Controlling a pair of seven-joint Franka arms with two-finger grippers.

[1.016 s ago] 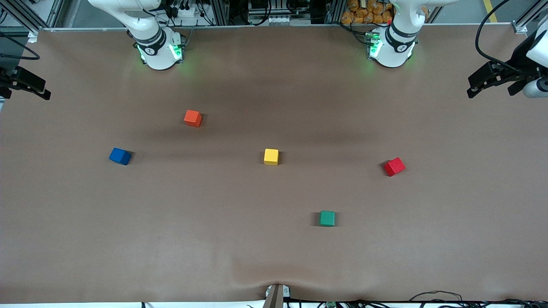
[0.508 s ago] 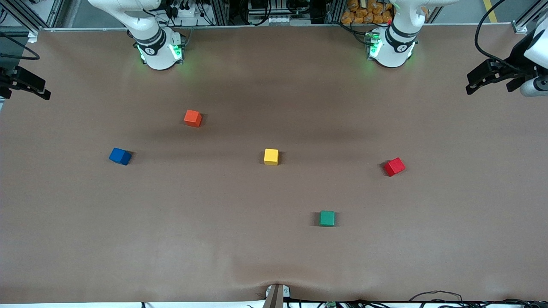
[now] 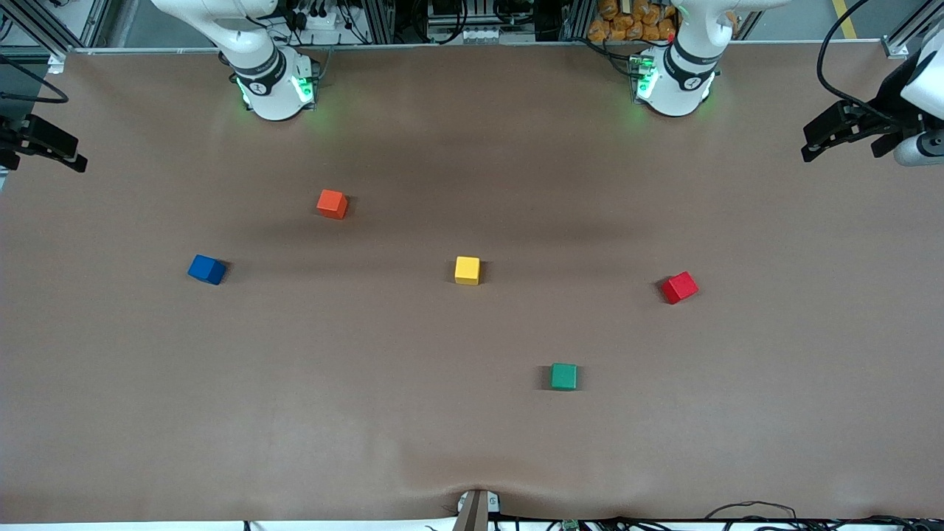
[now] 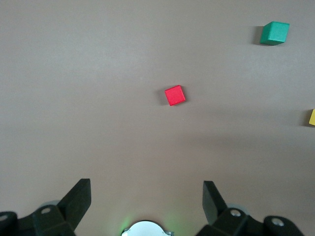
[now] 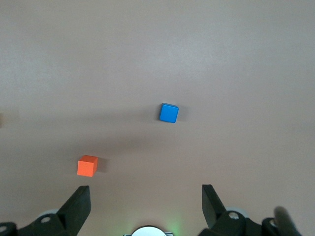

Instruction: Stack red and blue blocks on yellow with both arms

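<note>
The right gripper [image 3: 51, 151], fingers apart, waits over the tabletop [image 3: 369, 413] edge. The blue cube [image 3: 206, 269], yellow cube [image 3: 467, 270] and red cube [image 3: 679, 287] lie well apart in a row; probably light and rigid, they are best pinched across opposite flat faces. The left gripper [image 3: 837, 136], fingers spread, has drifted slightly since earlier.
</note>
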